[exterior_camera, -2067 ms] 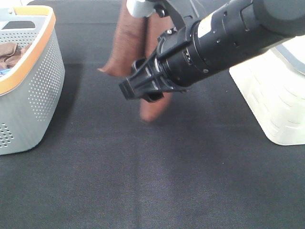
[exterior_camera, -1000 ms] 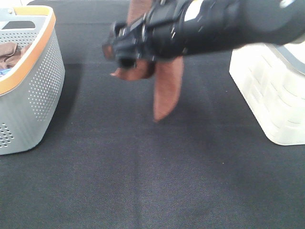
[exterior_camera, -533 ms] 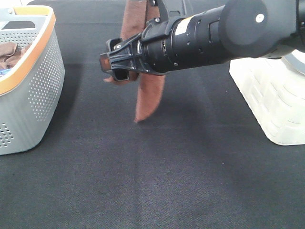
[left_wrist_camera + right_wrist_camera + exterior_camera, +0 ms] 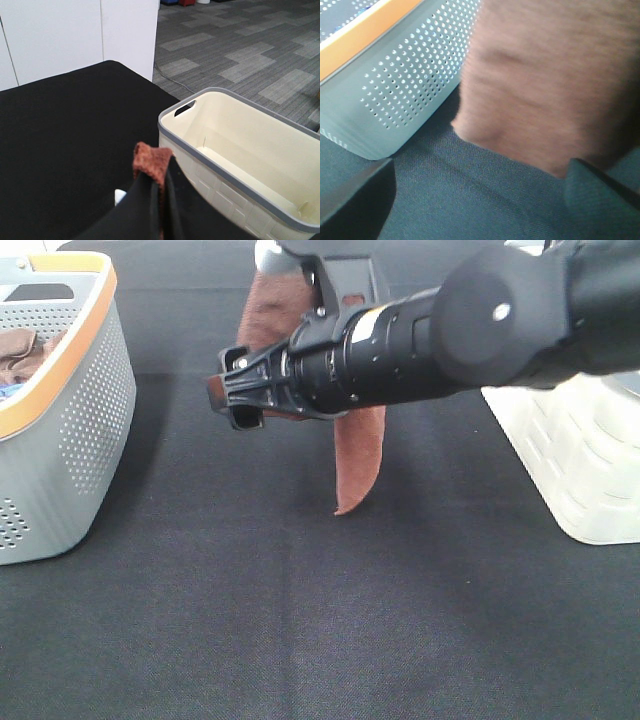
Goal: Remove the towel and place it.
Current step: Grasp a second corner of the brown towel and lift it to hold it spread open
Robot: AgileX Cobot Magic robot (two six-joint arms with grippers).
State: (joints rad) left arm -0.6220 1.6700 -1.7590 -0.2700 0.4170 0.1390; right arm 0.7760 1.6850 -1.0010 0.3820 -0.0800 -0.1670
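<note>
The towel [image 4: 357, 462], reddish-brown, hangs in folds above the black table with its lower tip clear of the surface. In the left wrist view my left gripper [image 4: 162, 185] is shut on the towel's top corner [image 4: 151, 160]. From the exterior view only a grey part of the left gripper [image 4: 287, 254] shows at the top edge. My right arm reaches across from the right, and the right gripper [image 4: 232, 405] sits in front of the hanging towel. In the right wrist view the right gripper [image 4: 480, 172] is open, with the towel [image 4: 555, 75] just beyond its fingertips and nothing between them.
A grey perforated basket with an orange rim [image 4: 70, 410] stands at the left and holds a tan-brown cloth [image 4: 18, 350]. A cream basket [image 4: 580, 460], which the left wrist view also shows [image 4: 240, 150], stands at the right. The black tabletop [image 4: 300, 620] lies between the two baskets.
The right gripper has dropped a little in front of the towel and its jaws have spread wider. The towel's hanging tip has swung to the right. The left gripper keeps its hold.
</note>
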